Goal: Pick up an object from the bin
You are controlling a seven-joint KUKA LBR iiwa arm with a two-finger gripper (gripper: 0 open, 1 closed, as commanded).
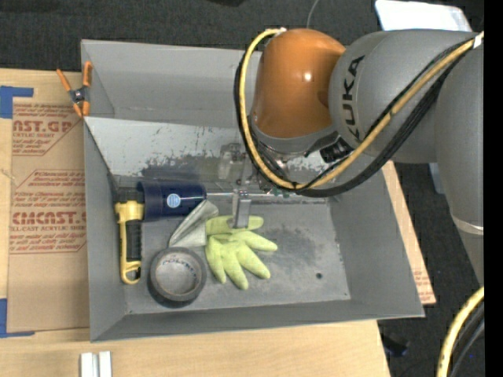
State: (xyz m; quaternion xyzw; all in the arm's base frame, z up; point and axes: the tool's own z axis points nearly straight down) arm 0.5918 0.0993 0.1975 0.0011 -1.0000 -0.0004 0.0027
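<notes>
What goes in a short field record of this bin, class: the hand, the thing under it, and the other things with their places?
hand: low over the bin's middle, at the glove's upper edge
thing under hand: yellow-green glove, lying flat on the floor
left of glove: pale folded wedge
front left: grey tape roll, lying flat beside the glove
behind wedge: blue cylinder, on its side
left wall: yellow-and-black torch, lying along it
container: grey metal bin
</notes>
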